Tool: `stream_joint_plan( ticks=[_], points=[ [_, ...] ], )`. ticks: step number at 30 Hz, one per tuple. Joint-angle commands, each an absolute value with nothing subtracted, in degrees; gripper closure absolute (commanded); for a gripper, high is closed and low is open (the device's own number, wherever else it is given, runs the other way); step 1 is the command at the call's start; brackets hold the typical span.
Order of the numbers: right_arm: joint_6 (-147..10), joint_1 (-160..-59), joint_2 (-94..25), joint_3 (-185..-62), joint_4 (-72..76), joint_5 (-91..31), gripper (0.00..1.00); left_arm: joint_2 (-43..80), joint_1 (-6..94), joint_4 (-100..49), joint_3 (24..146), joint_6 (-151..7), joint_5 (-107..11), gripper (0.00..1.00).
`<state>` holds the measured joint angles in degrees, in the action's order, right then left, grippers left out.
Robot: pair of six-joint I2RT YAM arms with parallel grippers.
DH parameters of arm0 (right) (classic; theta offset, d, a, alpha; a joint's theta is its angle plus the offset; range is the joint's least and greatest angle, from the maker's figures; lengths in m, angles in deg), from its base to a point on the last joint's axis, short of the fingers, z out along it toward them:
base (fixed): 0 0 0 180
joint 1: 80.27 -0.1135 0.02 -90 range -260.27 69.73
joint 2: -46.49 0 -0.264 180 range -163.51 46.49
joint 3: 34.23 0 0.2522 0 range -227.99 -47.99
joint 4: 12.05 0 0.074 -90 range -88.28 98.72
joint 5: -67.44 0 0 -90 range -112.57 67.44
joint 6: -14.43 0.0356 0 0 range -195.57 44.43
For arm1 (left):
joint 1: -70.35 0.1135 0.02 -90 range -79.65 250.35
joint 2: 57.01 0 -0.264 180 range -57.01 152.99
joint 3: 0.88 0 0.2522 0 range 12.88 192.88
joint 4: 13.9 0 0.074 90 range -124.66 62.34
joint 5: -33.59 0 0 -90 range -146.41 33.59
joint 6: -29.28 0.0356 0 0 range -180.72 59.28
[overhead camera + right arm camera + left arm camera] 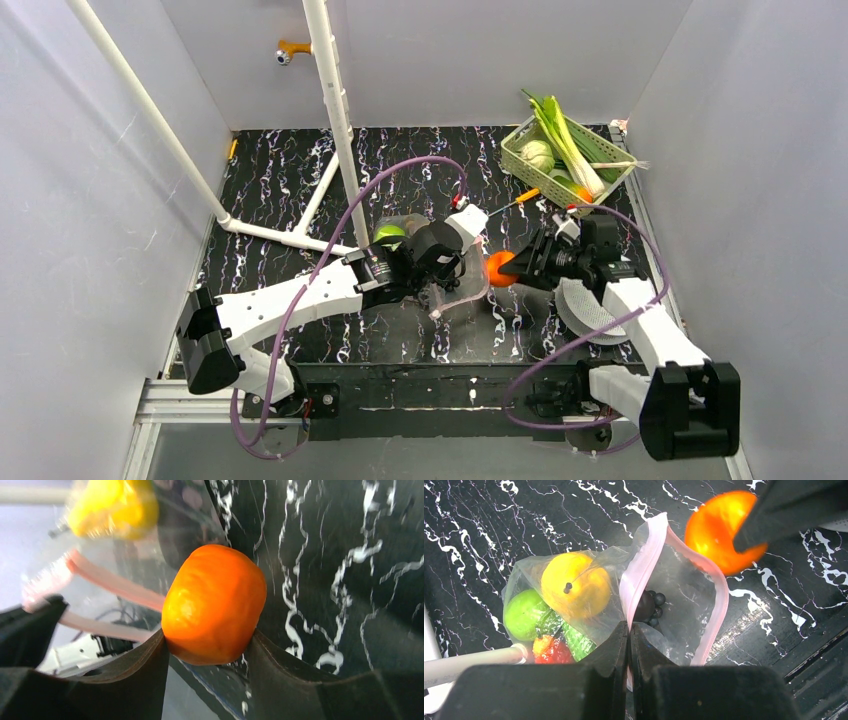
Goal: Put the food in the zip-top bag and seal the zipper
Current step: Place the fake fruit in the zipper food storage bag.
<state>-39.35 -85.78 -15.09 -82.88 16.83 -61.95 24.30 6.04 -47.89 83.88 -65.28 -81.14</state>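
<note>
Closest to the right wrist lens, the right arm's fingers (145, 675) are clamped on the orange fruit (215, 605), one finger against each flank. The fruit is round, glossy and slightly flattened. It is judged firm under the squeeze and liable to roll if released short of the opening.

Governing relation: the fruit sits just outside the mouth of the zip-top bag (684, 590), beside the far rim and not yet past it. In the top view the mouth lies to the left of the fruit, so the judged insertion path runs leftward from the right arm. The bag's long axis runs from its filled, closed end out to the mouth, which faces the right arm. The right arm is the carrier and the left arm is the holder.

The left arm's fingers (616, 650) are pressed together on the near lip of the bag at the zipper (644, 565), the pink strip, which stands open in a loop and is unsealed.

Inside the clear, crinkled film lie a yellow piece (574, 585), a green piece (524, 615) and a red piece (551, 650). The grape bunch (649, 607) lies just within the mouth and partly occupies the entry. The bag rests on the black marbled bench (300, 180).
</note>
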Motion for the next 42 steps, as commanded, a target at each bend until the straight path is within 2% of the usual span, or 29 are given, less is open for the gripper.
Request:
stream_joint_plan(
  ticks=[1,6,12,18,22,28,36,39,42],
  points=[
    [-46.4,-91.3,-7.6,-85.3,31.8,-57.7,0.97,24.2,5.7,-48.7,86.1,-65.4,-82.2,1.00],
    [-48.1,-96.5,-0.3,-92.1,40.9,-49.9,0.97,24.2,5.7,-48.8,86.2,-65.5,-82.3,1.00],
    [-46.4,-100.4,4.3,-93.7,34.7,-52.4,0.97,24.0,5.7,-48.8,86.1,-65.6,-82.4,1.00],
    [-41.2,-109.1,-3.2,-93.1,24.0,-48.1,0.96,23.9,5.6,-48.8,86.0,-65.7,-82.4,1.00],
    [-38.7,-115.2,-11.0,-94.5,15.9,-43.2,0.93,23.8,5.5,-48.8,86.0,-65.7,-82.7,1.00],
    [-36.2,-119.9,-23.8,-96.7,8.7,-42.2,0.87,22.9,5.4,-48.6,85.8,-65.6,-83.1,1.00],
    [-30.6,-120.5,-28.7,-87.4,-15.3,-44.2,0.67,21.7,5.2,-48.4,85.7,-66.2,-81.8,1.00],
    [-29.2,-120.6,-30.7,-86.5,-20.0,-43.5,0.57,21.4,5.3,-48.2,85.6,-66.5,-81.4,1.00],
    [-29.2,-120.6,-33.3,-89.4,-17.6,-44.2,0.51,21.2,5.1,-48.0,85.3,-66.5,-81.6,1.00]
  ],
)
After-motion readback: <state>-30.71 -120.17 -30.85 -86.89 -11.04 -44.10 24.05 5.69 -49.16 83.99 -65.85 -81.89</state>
